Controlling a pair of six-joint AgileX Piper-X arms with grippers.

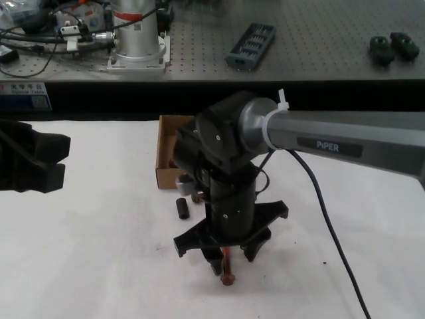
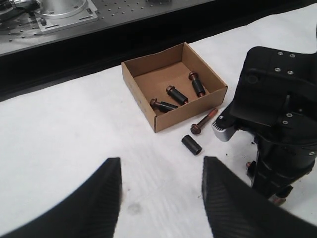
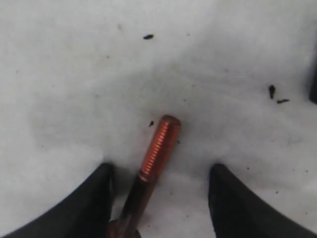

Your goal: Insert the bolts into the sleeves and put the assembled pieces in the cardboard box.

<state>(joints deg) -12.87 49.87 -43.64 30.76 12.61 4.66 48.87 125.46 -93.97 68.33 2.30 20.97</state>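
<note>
Bolt (image 3: 157, 148) flat on the white cloth (image 1: 99, 266), at the lower centre of the high view, directly under the right gripper (image 3: 161, 171). Right fingers spread wide, one on each side of the shank, touching nothing. Long axis running out between the fingers and a little askew, crosswise to their closing line; threaded end away from the wrist, head end toward it. Probably just a short drop and a squeeze across the shank to take it.

Sleeve (image 2: 191, 145) lying loose on the cloth just beside the box (image 2: 188, 111), left of the right arm in the high view. Second bolt (image 2: 204, 121) next to it, one end near the box's front wall. Three assembled pieces (image 2: 177, 94) already in the box.

Left gripper (image 2: 161, 163) at the left edge of the high view, well apart from the bolt, fingers parted and empty. Right arm clearly the nearer one to the bolt; left arm faces the sleeve.

White lettering on the right arm's grey link, not read out. Label at the upper left of the high view, print too small to tell.
</note>
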